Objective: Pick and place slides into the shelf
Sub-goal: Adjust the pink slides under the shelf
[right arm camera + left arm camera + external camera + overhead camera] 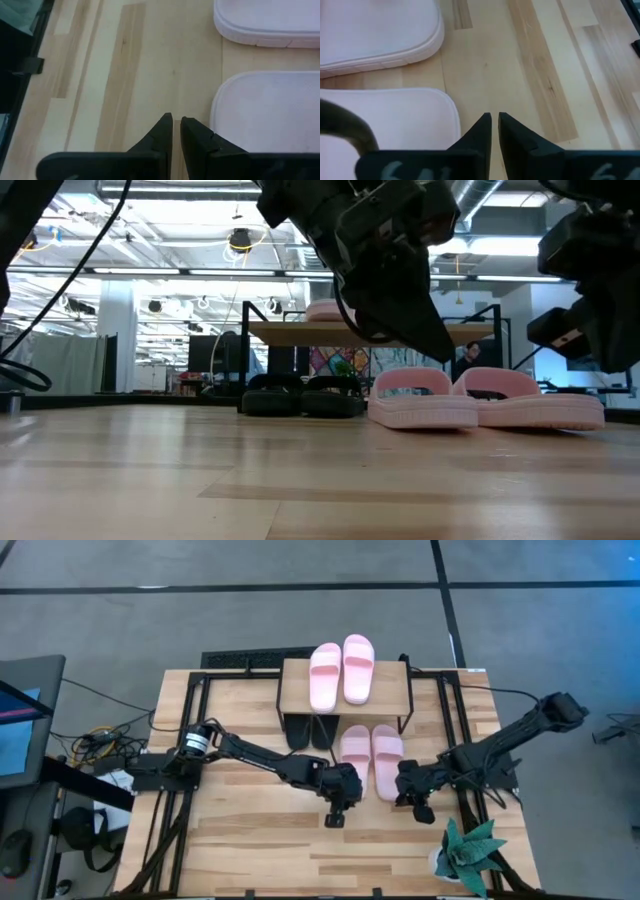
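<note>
Left gripper [335, 820] sits low over the table [250, 850], just left of the pink pair on the table [371, 761]; the wrist view shows its fingers [479, 132] nearly together with a thin slit between, nothing gripped, bare wood under the tips. Right gripper [421, 810] is just right of that same pair, fingers [161, 131] likewise almost closed on nothing (the pink edge lies beside them, not between).

Surface: pale butcher-block planks, visible grain, darker strips between boards, black frame rails at the sides. Around it, grey floor with dark lines. A monitor [15, 725] and cable tangle [95, 745] at far left; a small green plant [470, 855] at the table's near right corner. Low view looks into an open hall with ceiling lights and ducts.

Shelf [345, 690]: light-wood board on thin black legs, at the table's far middle. One pink pair on the shelf [342, 672] lies side by side on its top. The black pair [310, 730] is under the board, only the near ends showing from above.

Slides: smooth matte rubber, rounded soles, one wide arched strap each.

Hard to make out: wrist views cut the pink soles at the edges; in the low view the arms block most of the shelf top.
</note>
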`<move>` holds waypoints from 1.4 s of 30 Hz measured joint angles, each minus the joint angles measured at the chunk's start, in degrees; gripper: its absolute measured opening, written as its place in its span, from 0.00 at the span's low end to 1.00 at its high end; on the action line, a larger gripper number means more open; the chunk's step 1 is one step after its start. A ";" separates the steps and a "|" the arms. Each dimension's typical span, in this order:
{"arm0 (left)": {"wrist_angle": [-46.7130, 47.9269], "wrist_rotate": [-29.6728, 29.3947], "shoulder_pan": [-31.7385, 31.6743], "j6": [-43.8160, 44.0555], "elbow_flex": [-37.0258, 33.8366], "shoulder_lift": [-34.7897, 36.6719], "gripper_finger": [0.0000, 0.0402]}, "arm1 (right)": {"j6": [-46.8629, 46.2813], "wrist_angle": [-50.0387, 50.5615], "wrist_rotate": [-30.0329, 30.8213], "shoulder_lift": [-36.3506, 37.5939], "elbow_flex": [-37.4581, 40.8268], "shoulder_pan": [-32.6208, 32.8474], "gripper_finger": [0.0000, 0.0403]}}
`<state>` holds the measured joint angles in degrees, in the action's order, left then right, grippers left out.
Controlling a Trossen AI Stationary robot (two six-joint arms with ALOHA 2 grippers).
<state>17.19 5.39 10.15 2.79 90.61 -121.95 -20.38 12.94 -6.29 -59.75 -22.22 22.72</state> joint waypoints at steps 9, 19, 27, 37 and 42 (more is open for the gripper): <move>-3.41 -0.09 0.15 1.23 -2.68 0.00 0.05 | 0.00 -2.10 -0.02 -1.50 -0.02 0.00 0.06; -7.90 -3.00 0.35 3.63 -5.55 -0.07 0.05 | 0.00 -1.94 0.10 -1.50 -0.02 0.00 0.06; -8.18 -3.21 0.28 3.30 -5.53 -0.07 0.05 | 0.37 -4.75 0.18 -6.59 -0.02 -0.83 0.04; -9.79 -2.14 0.42 4.02 -5.07 -3.15 0.05 | 0.94 -7.47 0.27 -8.13 -0.02 -2.60 0.04; -9.87 -2.73 0.81 4.33 -5.01 -3.65 0.05 | 0.94 -7.45 0.23 -8.06 -0.04 -2.62 0.04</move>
<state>7.32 2.66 10.96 7.11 85.60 -125.60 -19.44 5.49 -6.07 -67.81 -22.26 20.10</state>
